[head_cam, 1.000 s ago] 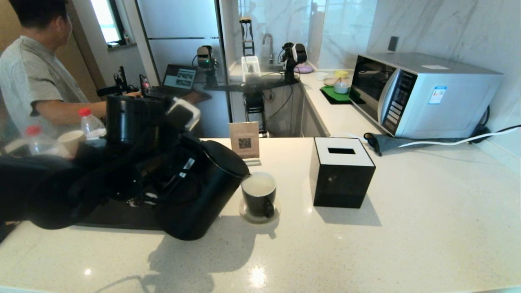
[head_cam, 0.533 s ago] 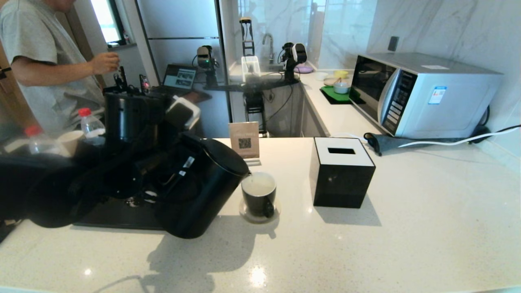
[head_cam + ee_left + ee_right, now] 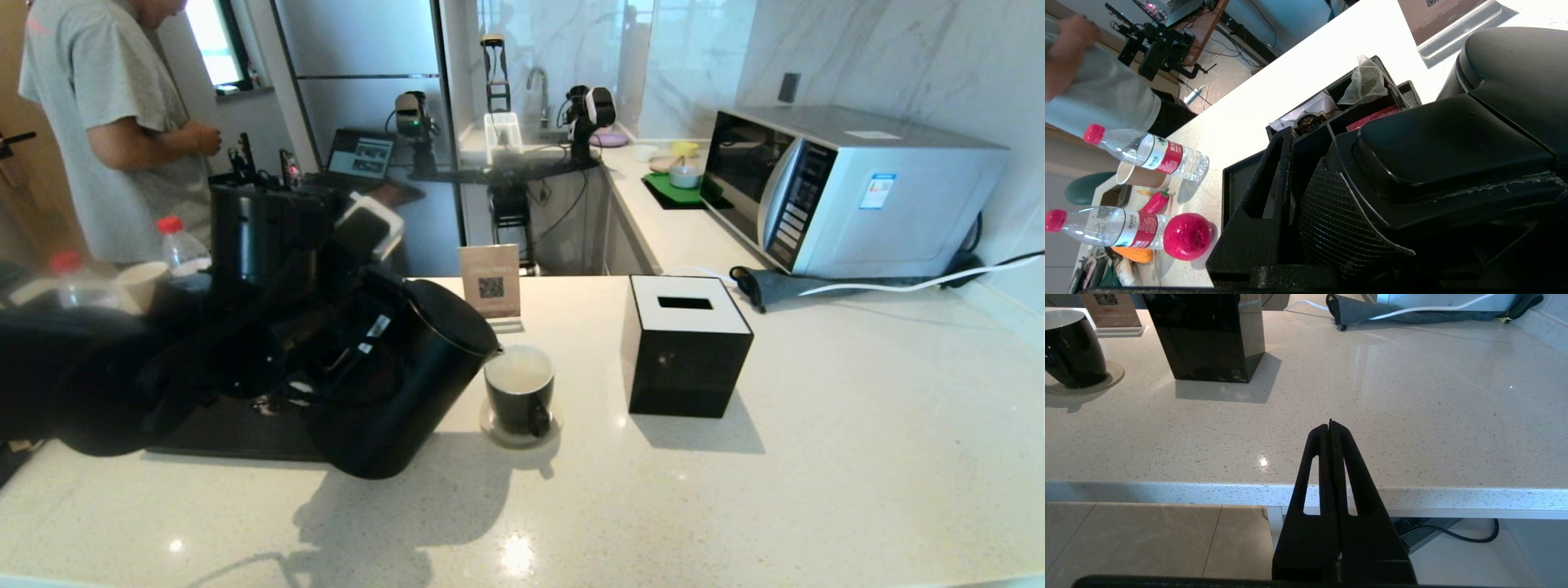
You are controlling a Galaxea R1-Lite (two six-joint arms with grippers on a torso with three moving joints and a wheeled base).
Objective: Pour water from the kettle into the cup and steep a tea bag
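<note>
The black kettle hangs tilted to the right, its spout at the rim of the small black cup. The cup stands on a round coaster and its white inside shows pale; I cannot make out a stream of water. My left gripper is shut on the kettle handle, with one finger showing beside it. A tea bag lies in a black box behind the kettle. My right gripper is shut and empty, low at the counter's front edge, out of the head view.
A black tissue box stands right of the cup. A QR sign is behind it, a microwave at the back right. Red-capped bottles and a paper cup stand at the far left. A person stands behind the counter.
The kettle stays tilted over the cup and both arms hold almost still. The person behind the counter has straightened up and drawn his arm back.
</note>
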